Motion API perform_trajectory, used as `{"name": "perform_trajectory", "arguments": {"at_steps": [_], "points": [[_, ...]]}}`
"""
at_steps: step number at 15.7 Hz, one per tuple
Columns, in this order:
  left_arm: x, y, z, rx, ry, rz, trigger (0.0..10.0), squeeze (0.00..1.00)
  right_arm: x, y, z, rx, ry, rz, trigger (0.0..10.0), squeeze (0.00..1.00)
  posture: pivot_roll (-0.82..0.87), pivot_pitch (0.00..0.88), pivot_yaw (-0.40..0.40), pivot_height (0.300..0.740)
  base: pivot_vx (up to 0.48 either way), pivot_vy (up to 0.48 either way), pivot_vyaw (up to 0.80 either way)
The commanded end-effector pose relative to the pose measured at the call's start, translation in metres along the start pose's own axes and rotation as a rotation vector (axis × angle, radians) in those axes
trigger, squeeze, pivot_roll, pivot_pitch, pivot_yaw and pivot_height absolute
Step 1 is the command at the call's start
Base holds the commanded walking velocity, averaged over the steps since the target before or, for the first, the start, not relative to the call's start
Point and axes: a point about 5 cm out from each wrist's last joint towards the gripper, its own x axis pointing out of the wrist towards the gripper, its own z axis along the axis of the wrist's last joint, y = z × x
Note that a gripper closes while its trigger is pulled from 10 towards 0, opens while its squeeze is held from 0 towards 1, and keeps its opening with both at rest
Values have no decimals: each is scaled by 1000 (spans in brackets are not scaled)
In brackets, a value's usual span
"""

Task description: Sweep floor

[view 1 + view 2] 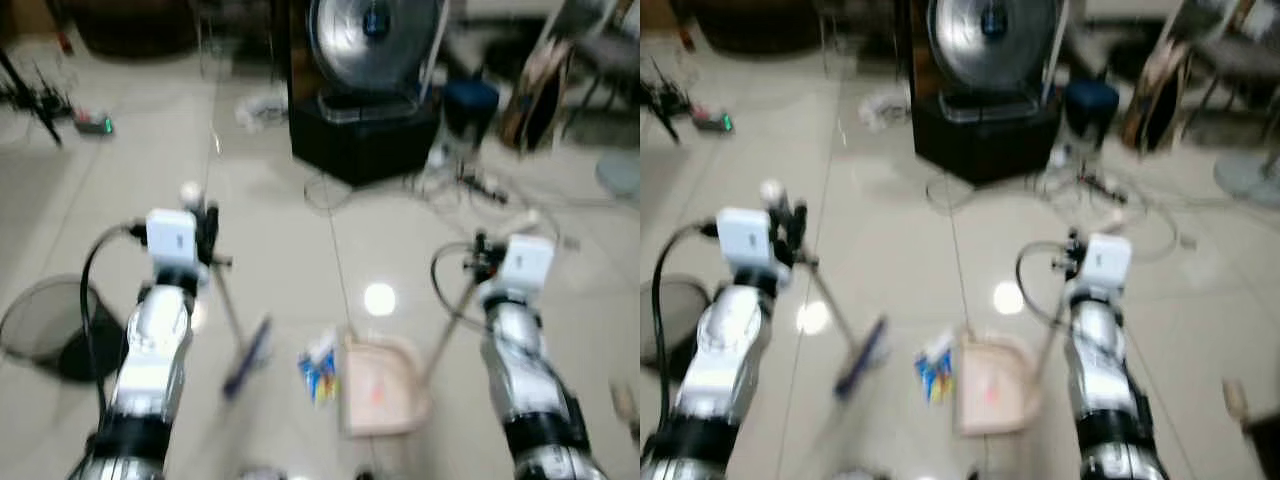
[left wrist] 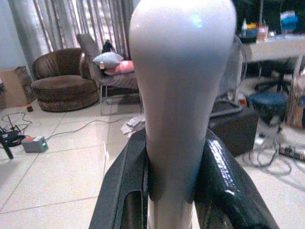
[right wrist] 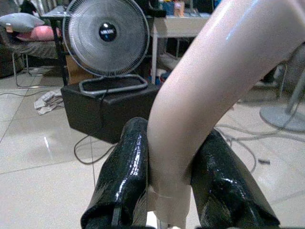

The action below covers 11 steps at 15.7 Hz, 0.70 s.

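Left gripper (image 2: pixel 171 191): pinched tight on the white broom handle (image 2: pixel 183 86), one black finger (image 2: pixel 124 186) pressed to each side.
Broom (image 1: pixel 248 352): blurred head down on the tile, at 5 o'clock from the left gripper, handle slanting up to it.
Right gripper (image 3: pixel 174 191): clamped on the curved beige dustpan handle (image 3: pixel 209 90), fingers (image 3: pixel 124 176) touching both sides.
Dustpan (image 1: pixel 382 388): flat on the floor between the two arms, at 8 o'clock from the right gripper.
Litter (image 1: pixel 318 366): blue and white scrap just beside the dustpan at its 9 o'clock, between it and the broom head.
Open room: bare tile at 12 o'clock of the dustpan, up to the black box.
Floor (image 1: pixel 270 230): glossy pale tile with a lamp glare near the dustpan.
Bin (image 1: pixel 45 330): dark mesh, at 9 o'clock of the left arm, near it.
Ahead: fan (image 3: pixel 106 37) standing on a black box (image 3: pixel 112 107), loose cables (image 1: pixel 480 190) on the tile at its 4 o'clock.
Room: brown armchair (image 2: pixel 64 78), curtains (image 2: pixel 71 21), desk (image 2: pixel 269 47) further off.
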Motion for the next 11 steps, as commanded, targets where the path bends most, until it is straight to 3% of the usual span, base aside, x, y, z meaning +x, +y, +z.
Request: {"name": "perform_trajectory", "arguments": {"at_steps": [1,6,8,11], "points": [[1,9,8,51,-37,12,10000,0,2,12,8,42,-42,26,10000,0,21,95,9,740,480,0,0],[0,2,7,43,-34,-18,10000,0,0,10,7,42,-34,13,10000,0,20,97,12,740,0,0,0],[0,2,7,51,-38,-25,10000,0,0,10,6,43,-28,10,10000,0,20,96,12,740,0,150,-494],[0,2,6,55,-37,-27,10000,0,0,10,5,47,-24,10,10000,0,18,94,14,740,0,450,-800]]}}
